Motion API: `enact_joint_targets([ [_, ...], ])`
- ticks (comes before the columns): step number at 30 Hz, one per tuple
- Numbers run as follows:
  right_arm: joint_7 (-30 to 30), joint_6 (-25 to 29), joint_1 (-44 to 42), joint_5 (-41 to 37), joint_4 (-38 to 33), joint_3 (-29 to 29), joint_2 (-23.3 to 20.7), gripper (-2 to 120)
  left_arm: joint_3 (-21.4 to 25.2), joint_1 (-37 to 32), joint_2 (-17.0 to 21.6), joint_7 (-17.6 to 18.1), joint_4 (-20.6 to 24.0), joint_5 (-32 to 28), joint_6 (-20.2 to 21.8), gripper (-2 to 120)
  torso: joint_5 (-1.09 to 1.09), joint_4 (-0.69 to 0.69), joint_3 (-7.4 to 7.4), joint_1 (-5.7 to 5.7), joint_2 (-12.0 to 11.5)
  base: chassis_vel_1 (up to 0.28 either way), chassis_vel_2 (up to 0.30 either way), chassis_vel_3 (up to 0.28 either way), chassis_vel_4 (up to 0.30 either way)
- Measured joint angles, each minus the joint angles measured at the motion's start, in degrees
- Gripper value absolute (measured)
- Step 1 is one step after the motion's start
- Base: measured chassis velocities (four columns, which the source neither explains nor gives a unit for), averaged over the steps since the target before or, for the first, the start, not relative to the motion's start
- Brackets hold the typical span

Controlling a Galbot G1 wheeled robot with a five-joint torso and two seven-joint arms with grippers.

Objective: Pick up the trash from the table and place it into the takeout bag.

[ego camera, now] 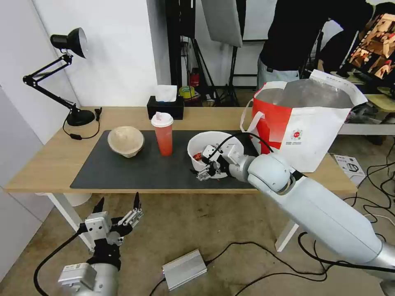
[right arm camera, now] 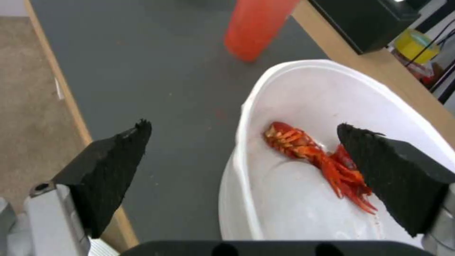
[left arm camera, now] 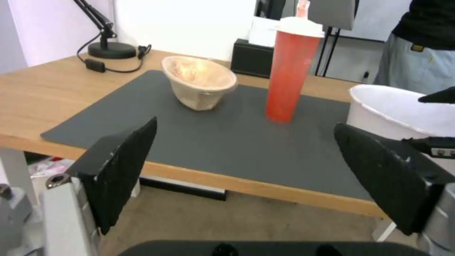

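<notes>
Right gripper (ego camera: 204,169) is spread wide and straddles the near rim of the white plastic bowl (ego camera: 205,144), one finger inside above the red scraps (right arm camera: 322,161), the other outside over the dark grey mat (ego camera: 135,170). The red cup (ego camera: 163,134) stands just beyond it, the beige paper-pulp bowl (ego camera: 126,141) farther on, the takeout bag (ego camera: 306,123) on its opposite side. Left gripper (ego camera: 118,205) hangs wide open and empty in front of the table (ego camera: 49,154) edge.

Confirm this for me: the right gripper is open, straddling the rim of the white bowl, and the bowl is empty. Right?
Not quite. The right gripper is open and straddles the rim of the white bowl, one finger inside and one outside, but the bowl is not empty: red scraps lie in it, as the right wrist view shows.
</notes>
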State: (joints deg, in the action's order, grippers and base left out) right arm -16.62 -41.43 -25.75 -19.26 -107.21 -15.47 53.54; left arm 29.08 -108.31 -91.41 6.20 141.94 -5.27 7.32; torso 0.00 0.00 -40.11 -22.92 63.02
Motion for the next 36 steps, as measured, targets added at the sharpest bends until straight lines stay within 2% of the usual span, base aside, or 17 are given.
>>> enact_joint_targets([
  [18, 0.33, -0.03, -2.23, -0.28, -0.37, 1.02, -0.20, 100, -0.15, -0.82, -0.07, 0.13, 0.61, 0.67, -0.14, 100, 0.00, 0.00, 0.00, 0.00, 0.00, 0.000, 0.000, 0.000, 0.000],
  [36, 0.31, -0.09, -2.00, -6.43, 0.23, 2.32, -1.13, 100, -0.19, -1.67, -0.10, 0.21, 1.28, 1.25, -0.30, 100, 0.00, 0.00, 0.00, 0.00, 0.01, 0.000, 0.000, 0.000, 0.000],
])
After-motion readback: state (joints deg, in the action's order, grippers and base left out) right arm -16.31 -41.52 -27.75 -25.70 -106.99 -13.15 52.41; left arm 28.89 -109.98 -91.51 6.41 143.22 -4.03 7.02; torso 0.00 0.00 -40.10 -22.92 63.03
